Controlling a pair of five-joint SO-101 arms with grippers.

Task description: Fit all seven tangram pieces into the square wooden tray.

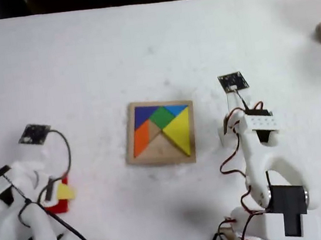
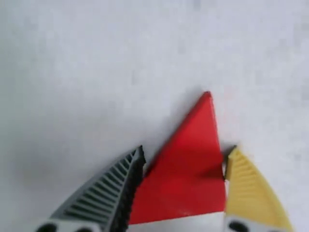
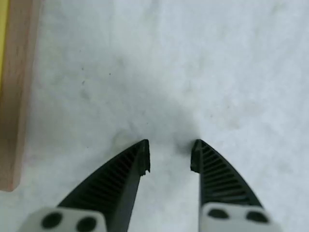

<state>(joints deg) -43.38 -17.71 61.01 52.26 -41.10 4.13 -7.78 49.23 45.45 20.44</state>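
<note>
Well left of tray (image 1: pixel 193 133), on tabletop (image 1: pixel 110 55): red triangle (image 2: pixel 186 169), pinched between left jaws, black one against one edge, yellow one against the other. Just right of tray: right jaws narrowly parted, holding nothing, low over tabletop. Inside tray: coloured pieces (image 1: pixel 178 130) beside a patch of bare wood.

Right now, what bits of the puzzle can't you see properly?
- Red triangle: left wrist view, one corner of its wide end is behind the black jaw of the left gripper; high view, that gripper covers most of it.
- Wooden tray: right wrist view, the picture's edge cuts off all but one wall.
- Wood-coloured patch in the tray: high view, too small to tell a gap from a plain piece.
</note>
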